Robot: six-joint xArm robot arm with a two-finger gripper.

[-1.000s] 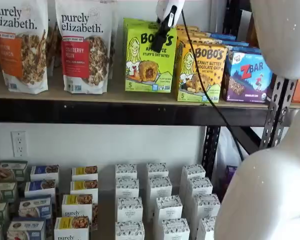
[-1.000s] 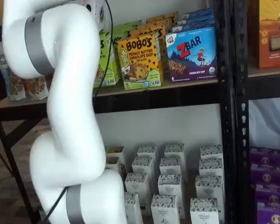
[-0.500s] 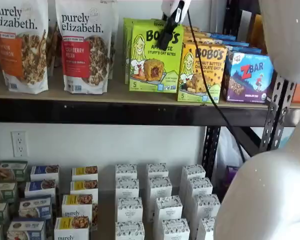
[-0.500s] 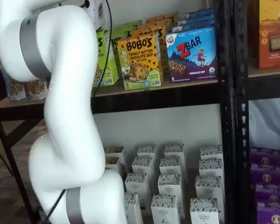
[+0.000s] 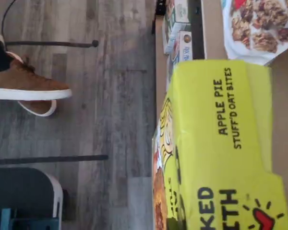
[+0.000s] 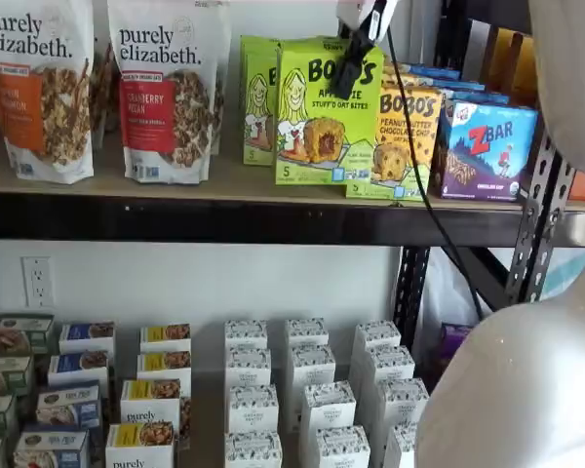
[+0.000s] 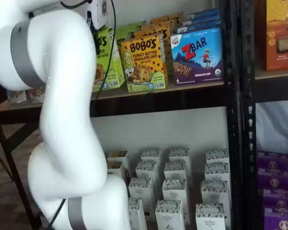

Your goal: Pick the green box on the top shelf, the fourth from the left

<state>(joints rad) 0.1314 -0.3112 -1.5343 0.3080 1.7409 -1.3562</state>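
Green box gripped and pulled forward of its row; not yet clear of the top shelf.

My gripper [image 6: 349, 70] is clamped on the green box [image 6: 322, 112] at its upper edge. The box stands upright over the front of the top shelf [image 6: 224, 180], ahead of the other green boxes and overlapping the orange Bobo's box [image 6: 407, 136]. Judged left: carrying it off the shelf.

Lime-green box [image 6: 324, 112] (black lettering); blue ZBar box [image 6: 486, 148]; tan shelf [image 6: 224, 180].
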